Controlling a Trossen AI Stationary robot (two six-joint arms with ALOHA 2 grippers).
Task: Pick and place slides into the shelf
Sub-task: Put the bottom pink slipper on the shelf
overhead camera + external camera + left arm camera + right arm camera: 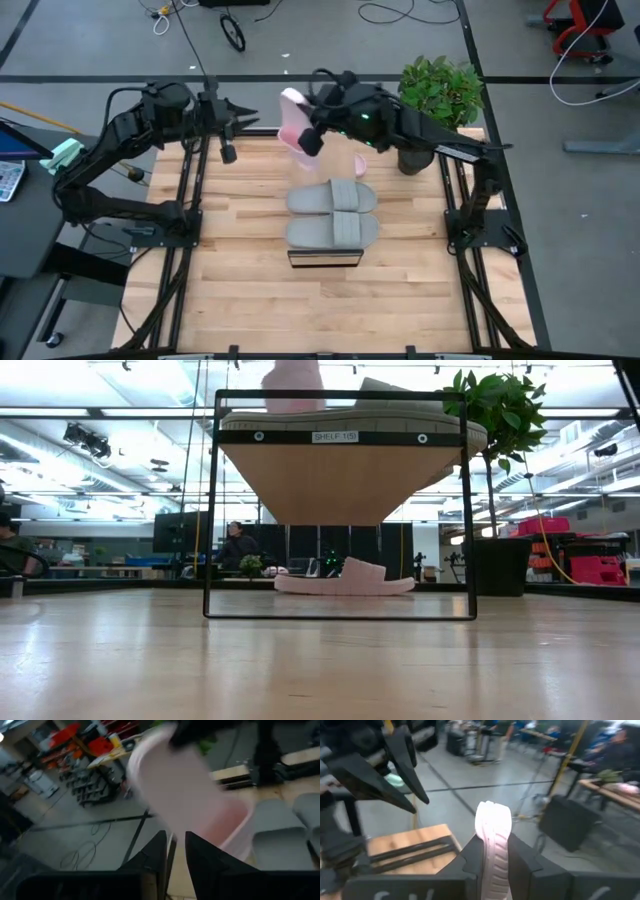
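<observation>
While right fingers (492, 857) pinch pink slide (293, 122), left fingers (175, 851) released, wooden tabletop (330, 300).

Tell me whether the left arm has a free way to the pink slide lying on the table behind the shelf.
Probably not: the right gripper, holding up the other pink slide, hangs between the left gripper and the lying slide.

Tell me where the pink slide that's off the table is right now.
In the high view the raised pink slide hangs at the table's far edge, clamped in the right end effector, beyond the two grey slides on the shelf.
</observation>
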